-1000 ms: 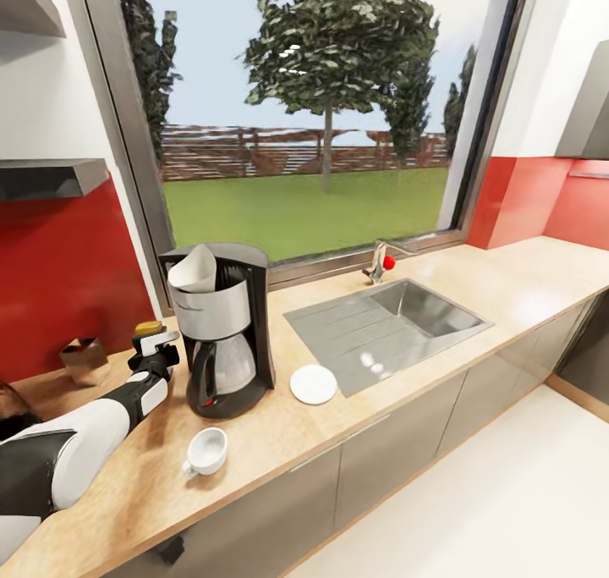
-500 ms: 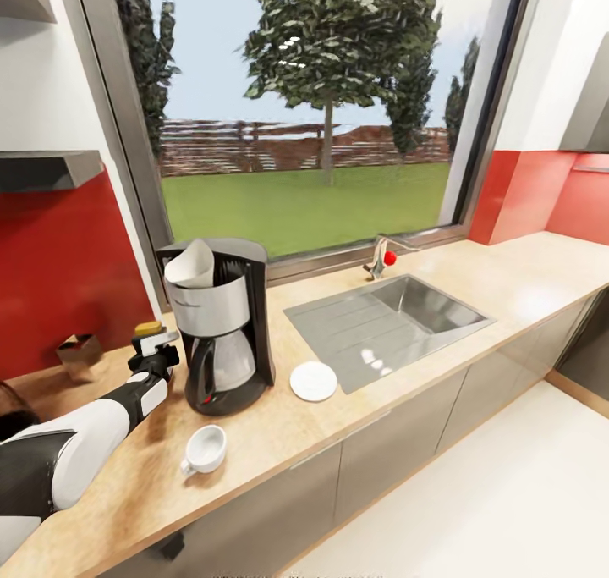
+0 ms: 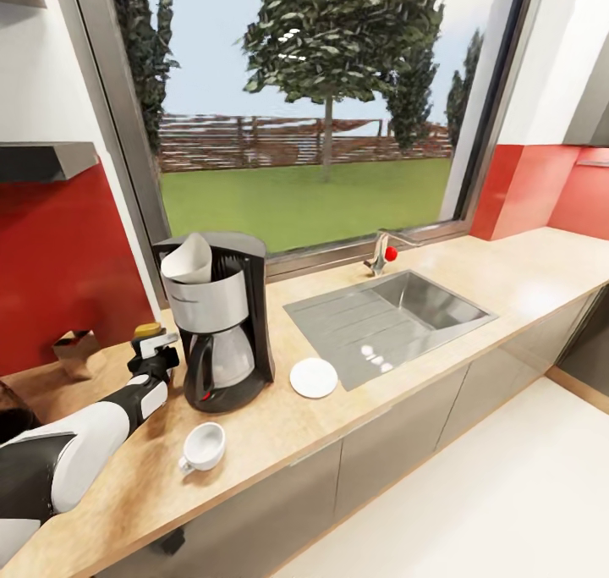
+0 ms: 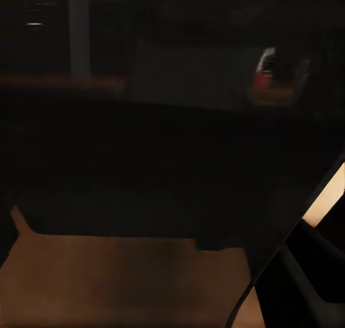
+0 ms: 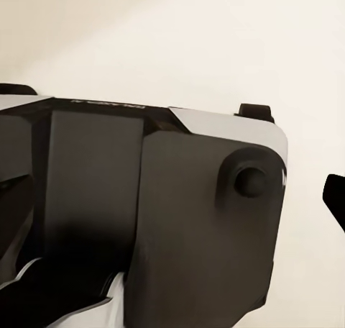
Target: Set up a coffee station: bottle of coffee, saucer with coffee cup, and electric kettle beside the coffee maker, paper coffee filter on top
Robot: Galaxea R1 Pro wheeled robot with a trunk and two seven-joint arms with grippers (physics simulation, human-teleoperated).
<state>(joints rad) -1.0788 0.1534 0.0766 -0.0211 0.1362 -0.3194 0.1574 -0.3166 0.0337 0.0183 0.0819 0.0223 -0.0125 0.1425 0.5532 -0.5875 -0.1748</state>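
Bottle of coffee sits at 9 o'clock of the coffee maker on the surface, our left pincer around it, grip state unreadable; next we release and retreat, then cup onto saucer.

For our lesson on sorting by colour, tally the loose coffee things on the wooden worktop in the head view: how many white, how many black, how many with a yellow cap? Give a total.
White: 2, the saucer and coffee cup.
Black: 1, the coffee maker.
Yellow-capped: 1, the bottle of coffee, by the left pincer.
Total: 4.
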